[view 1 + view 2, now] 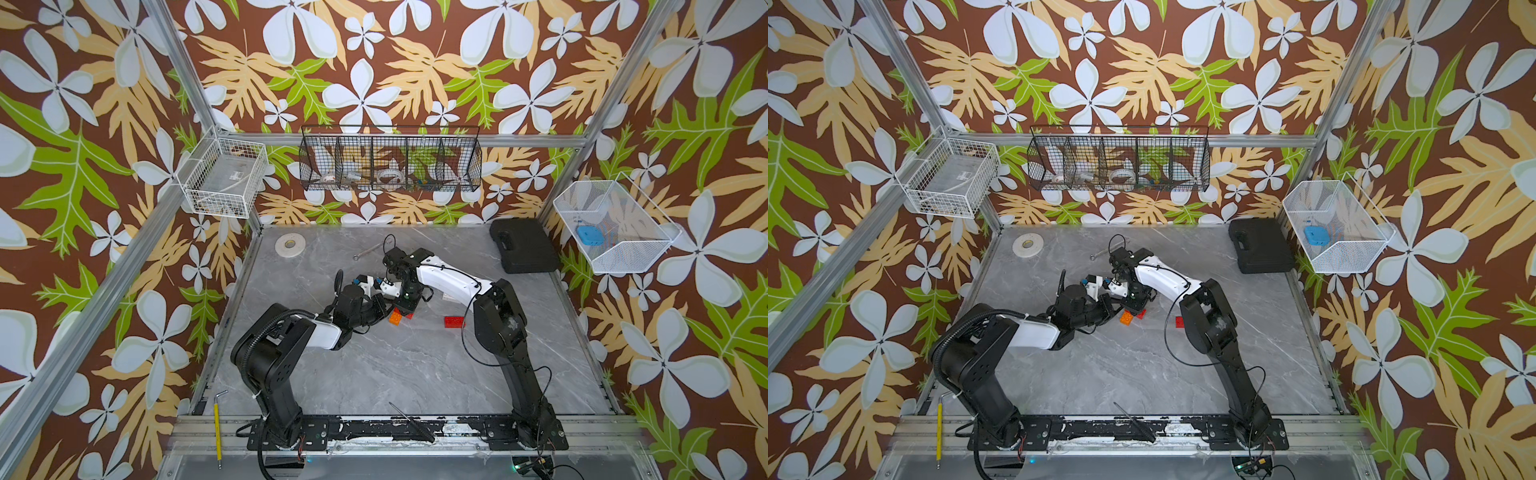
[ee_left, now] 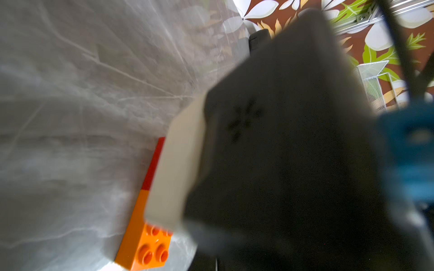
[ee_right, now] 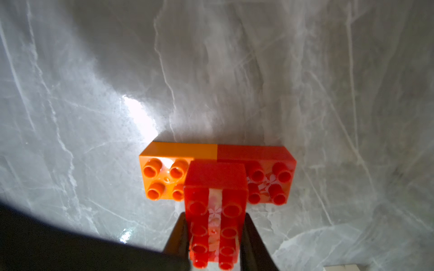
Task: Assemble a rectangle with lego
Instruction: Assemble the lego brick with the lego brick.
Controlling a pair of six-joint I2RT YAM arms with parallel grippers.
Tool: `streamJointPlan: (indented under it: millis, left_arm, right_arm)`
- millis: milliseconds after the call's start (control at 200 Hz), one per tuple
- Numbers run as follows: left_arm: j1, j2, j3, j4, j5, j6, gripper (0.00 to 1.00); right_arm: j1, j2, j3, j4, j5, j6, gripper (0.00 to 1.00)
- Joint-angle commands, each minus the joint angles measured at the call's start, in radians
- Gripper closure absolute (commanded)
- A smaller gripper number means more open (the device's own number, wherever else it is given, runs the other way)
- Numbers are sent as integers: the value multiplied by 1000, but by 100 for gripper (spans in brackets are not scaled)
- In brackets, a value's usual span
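Tabletop (image 1: 395, 374): three red bricks (image 3: 215, 173) (image 3: 256, 152) (image 1: 454, 321), one orange (image 3: 164, 173)

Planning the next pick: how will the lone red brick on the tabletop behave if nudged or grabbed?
The lone red brick looks like rigid moulded plastic, so it should keep its shape when squeezed. It lies flat and low on the smooth tabletop, so a nudge would probably slide it rather than roll or tip it. Small, so likely light.
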Motion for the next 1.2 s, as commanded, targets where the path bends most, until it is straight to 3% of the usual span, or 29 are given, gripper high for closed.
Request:
streamJointPlan:
  millis: [0,310,1196]
  left_arm:
    - [-2,30,18,42,35,-11,94]
    - [-4,42,-9,27,29,-2,98]
    - [-4,81,12,11,61,5,98]
  right_arm:
    - [6,19,1,-8,-31,-8,90]
    - [6,22,6,-8,-29,-9,90]
    - [16,37,29,-20,-37,-14,90]
